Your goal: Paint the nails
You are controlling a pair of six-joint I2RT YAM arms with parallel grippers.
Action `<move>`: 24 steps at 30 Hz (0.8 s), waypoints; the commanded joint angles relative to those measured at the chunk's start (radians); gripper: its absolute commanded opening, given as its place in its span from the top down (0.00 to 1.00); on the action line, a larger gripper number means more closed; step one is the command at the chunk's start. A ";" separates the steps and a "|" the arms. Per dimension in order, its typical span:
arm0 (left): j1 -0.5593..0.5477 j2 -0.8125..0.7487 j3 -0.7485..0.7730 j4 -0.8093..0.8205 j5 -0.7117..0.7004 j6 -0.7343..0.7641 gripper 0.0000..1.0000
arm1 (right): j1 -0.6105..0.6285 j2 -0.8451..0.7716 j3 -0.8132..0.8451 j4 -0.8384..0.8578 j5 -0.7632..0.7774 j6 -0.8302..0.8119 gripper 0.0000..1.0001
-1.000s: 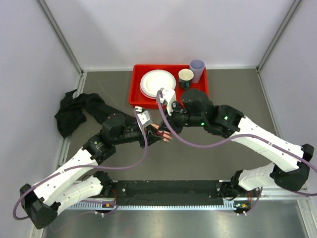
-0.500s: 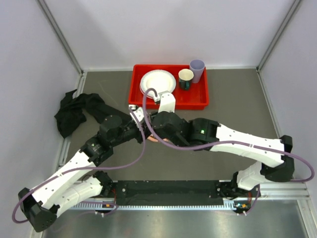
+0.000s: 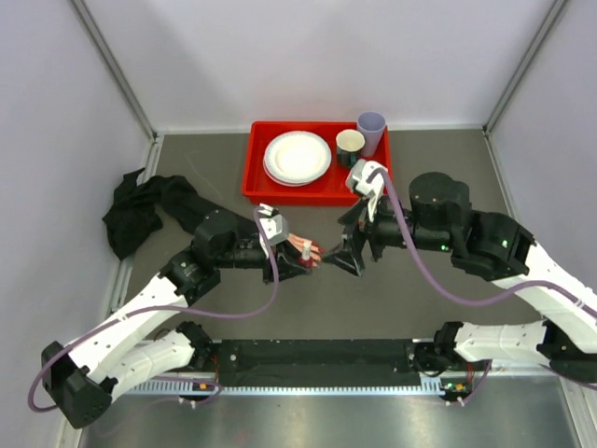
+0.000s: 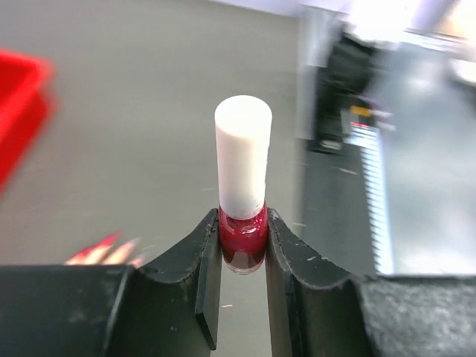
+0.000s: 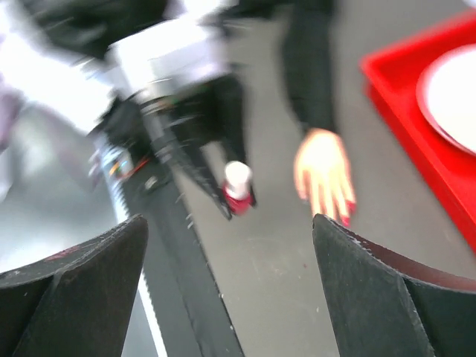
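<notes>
From above, a red tray (image 3: 254, 182) sits at the far side of the worktop (image 3: 354, 313). It carries white plates (image 3: 297, 156), a dark cup (image 3: 350, 145) and a lilac cup (image 3: 371, 129). Just in front of the tray lies a pale dummy hand (image 3: 300, 247) in a black sleeve (image 3: 179, 201), its dark red nails (image 3: 314, 254) pointing right. The left gripper (image 3: 300, 265) hangs close beside those fingers, on the side away from the tray. The right gripper (image 3: 347, 259) faces it from the right, spread wide and holding nothing. A black cloth (image 3: 126, 219) lies left of the tray.

The left wrist view shows the left gripper clamped on a small bottle (image 4: 243, 242) of red polish, upright, with its white cap (image 4: 243, 156) on. The tray is a red blur at the left edge. The pink streaks low on that side are probably the dummy's fingertips.

The right wrist view is blurred. Its 2 fingers stand far apart. Between them are the held bottle and, nearer the tray, the dummy hand, palm down.
</notes>
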 commanded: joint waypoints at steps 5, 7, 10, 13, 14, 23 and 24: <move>0.001 0.075 0.067 0.087 0.435 -0.072 1.00 | -0.024 0.082 0.040 -0.046 -0.470 -0.282 0.19; 0.001 0.080 0.067 0.095 0.460 -0.082 1.00 | -0.024 0.111 0.062 -0.060 -0.430 -0.299 0.24; 0.001 0.083 0.064 0.095 0.491 -0.098 1.00 | -0.029 0.131 0.082 -0.080 -0.408 -0.353 0.32; 0.001 0.085 0.063 0.130 0.501 -0.109 1.00 | -0.055 0.142 0.085 -0.080 -0.430 -0.362 0.33; 0.001 0.085 0.061 0.129 0.500 -0.109 1.00 | -0.064 0.148 0.088 -0.082 -0.434 -0.365 0.33; -0.001 0.091 0.063 0.127 0.474 -0.104 1.00 | -0.069 0.186 0.108 -0.097 -0.539 -0.377 0.49; 0.001 0.091 0.061 0.127 0.472 -0.102 1.00 | -0.069 0.194 0.106 -0.099 -0.543 -0.379 0.49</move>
